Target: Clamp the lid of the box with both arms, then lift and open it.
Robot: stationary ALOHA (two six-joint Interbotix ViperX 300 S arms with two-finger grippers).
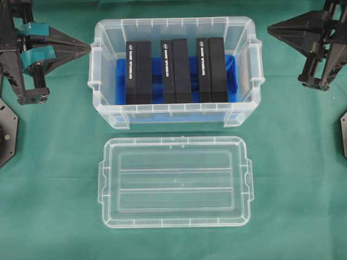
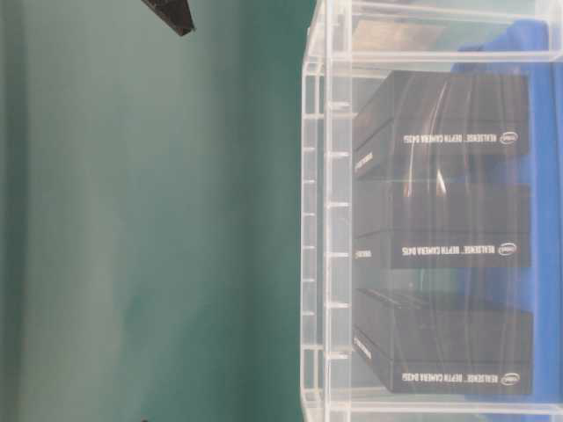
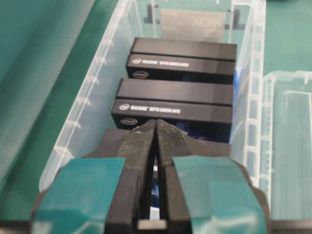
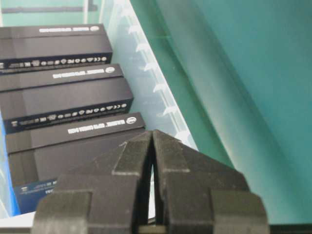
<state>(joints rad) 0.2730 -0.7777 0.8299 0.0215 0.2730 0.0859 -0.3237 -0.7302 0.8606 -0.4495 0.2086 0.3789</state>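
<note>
Lid (image 1: 174, 181) lies flat at table's front edge, off the box (image 1: 176, 115) (three black cases (image 1: 174, 70) inside). Left gripper (image 1: 87, 49) and right gripper (image 1: 271, 27) both clenched, empty, flanking box.

"REALSENSE DEPTH CAMERA D435" on black cases (image 2: 444, 237)

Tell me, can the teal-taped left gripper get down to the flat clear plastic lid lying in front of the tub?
Probably yes. The left gripper hangs shut beside the deep clear tub, and only bare green cloth lies between it and the flat clear lid.
</note>
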